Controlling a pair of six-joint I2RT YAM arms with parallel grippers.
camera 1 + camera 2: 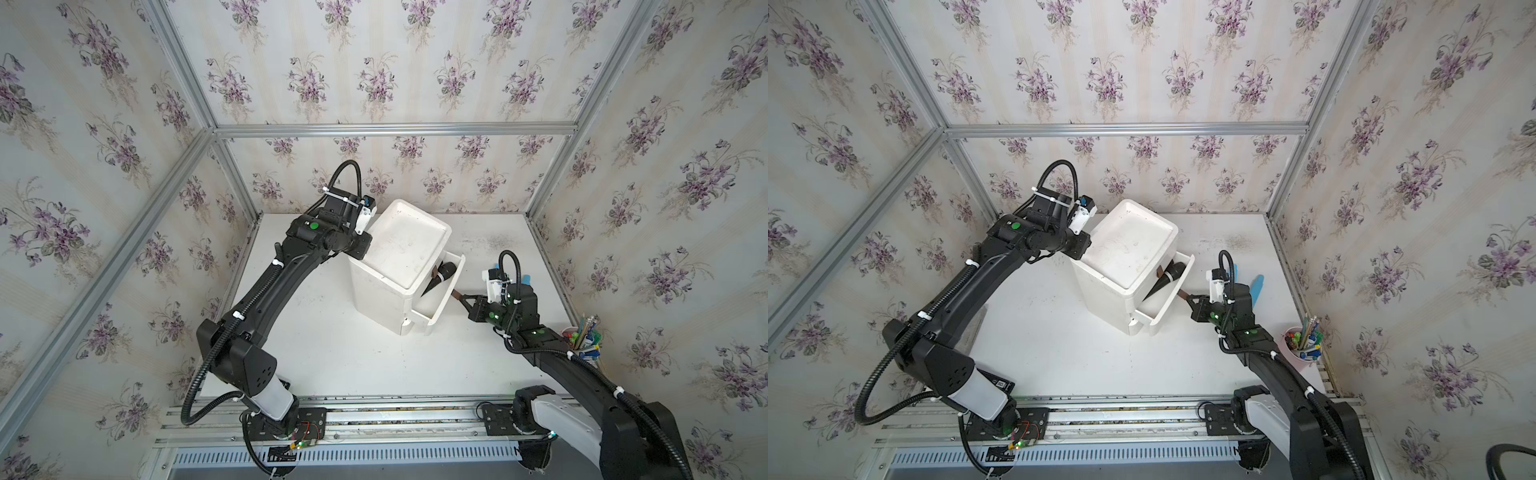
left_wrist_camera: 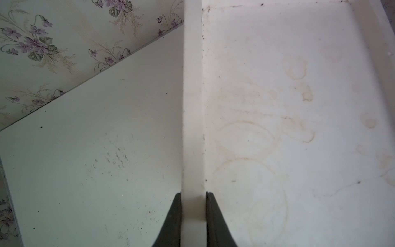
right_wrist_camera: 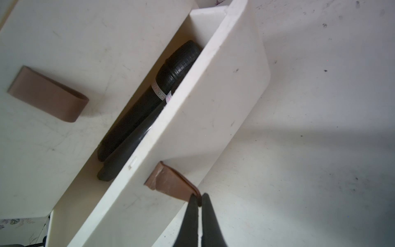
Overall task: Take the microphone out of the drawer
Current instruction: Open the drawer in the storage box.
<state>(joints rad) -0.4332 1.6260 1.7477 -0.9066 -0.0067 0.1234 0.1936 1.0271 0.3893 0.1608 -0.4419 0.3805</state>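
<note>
Mic (image 3: 136,119) sits in drawer (image 3: 203,107), near right claw (image 3: 198,198) pinching handle (image 3: 168,181).

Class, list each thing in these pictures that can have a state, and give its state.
drawer, pulled partly open
microphone, lying inside the drawer
upper drawer, shut
left end effector, shut on the cabinet rim
right end effector, shut on the drawer handle
pen cup, upright
</note>
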